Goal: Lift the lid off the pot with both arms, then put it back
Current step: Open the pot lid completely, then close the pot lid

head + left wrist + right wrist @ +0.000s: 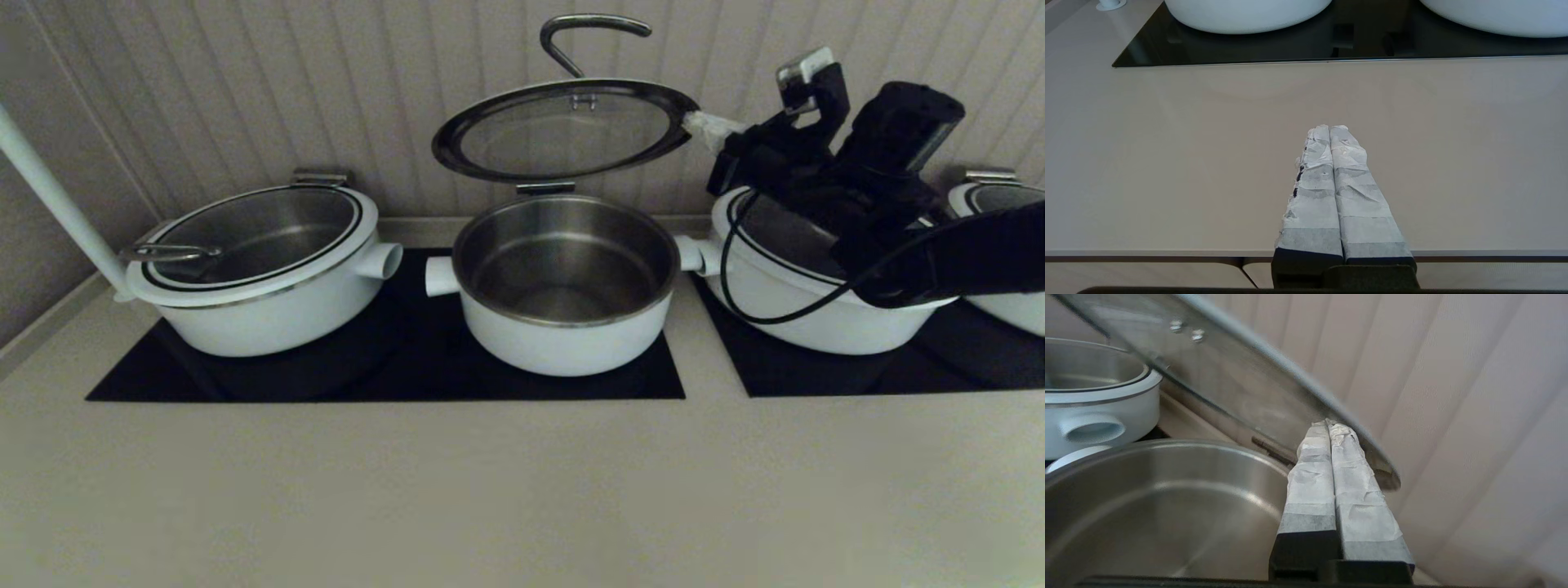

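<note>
My right gripper [1329,424] has its two wrapped fingers pressed flat together with nothing between them, and the tips are propped under the edge of the lid [566,128] at its three o'clock side, so I am pushing it up rather than gripping it. The lid stands tilted open above the pot [563,282], rear edge by the steel hinge bracket [545,188] at the pot's twelve o'clock, curved handle [589,37] rising above the glass. The pot sits on the black cooktop [392,371], steel bowl bare, one white stub at its nine o'clock and one at three. My left gripper [1329,130] is also clamped on nothing, hanging over the pale counter [1167,163] near its front edge, the cooktop [1331,45] ahead at twelve o'clock, well apart from the lid. A neighbouring pot [261,265] sits at nine o'clock of mine, another [816,278] at three o'clock beneath my right arm. The lid is held by its hinge bracket, so it stays standing open when my tips leave it. The danger, as I judge it: lowering too fast could let the rim drop onto the pot, and my forearm hangs close over the neighbour's lid.
</note>
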You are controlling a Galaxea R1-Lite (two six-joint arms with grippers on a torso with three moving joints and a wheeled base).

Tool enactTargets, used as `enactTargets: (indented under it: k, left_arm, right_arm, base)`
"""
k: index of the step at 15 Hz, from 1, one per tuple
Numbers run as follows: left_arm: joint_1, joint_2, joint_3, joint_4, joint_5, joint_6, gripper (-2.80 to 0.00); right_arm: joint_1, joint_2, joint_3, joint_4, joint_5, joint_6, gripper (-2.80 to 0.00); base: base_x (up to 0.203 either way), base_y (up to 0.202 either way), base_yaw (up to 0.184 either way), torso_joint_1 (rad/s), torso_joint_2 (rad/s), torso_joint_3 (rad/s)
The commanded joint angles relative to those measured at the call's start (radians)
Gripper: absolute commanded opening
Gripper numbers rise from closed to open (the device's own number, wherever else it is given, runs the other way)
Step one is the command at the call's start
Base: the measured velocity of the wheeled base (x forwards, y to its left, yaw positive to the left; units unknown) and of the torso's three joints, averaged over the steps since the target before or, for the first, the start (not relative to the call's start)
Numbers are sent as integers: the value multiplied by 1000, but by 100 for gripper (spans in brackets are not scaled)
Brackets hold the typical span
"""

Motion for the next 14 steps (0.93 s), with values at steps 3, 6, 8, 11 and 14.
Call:
enactTargets:
  k: [3, 6, 8, 11, 14]
  left_arm:
    - [-1, 0, 0, 0, 1, 0, -280]
    - [-1, 0, 0, 0, 1, 0, -280]
    - [-1, 0, 0, 0, 1, 0, -280]
    - [0, 0, 0, 0, 1, 0, -280]
    - [-1, 0, 0, 0, 1, 0, -280]
  right_arm:
    - [-7, -118, 130, -2, 4, -2, -280]
    - [-30, -187, 208, 10, 4, -2, -280]
    - [-52, -242, 263, 15, 4, -2, -280]
    - [-79, -343, 362, 18, 4, -3, -280]
    - [-93, -460, 482, 18, 4, -24, -280]
  base:
    - [0, 0, 0, 0, 0, 0]
    - [0, 0, 0, 0, 0, 0]
    - [0, 0, 0, 0, 0, 0]
    - [0, 0, 0, 0, 0, 0]
    - [0, 0, 0, 0, 0, 0]
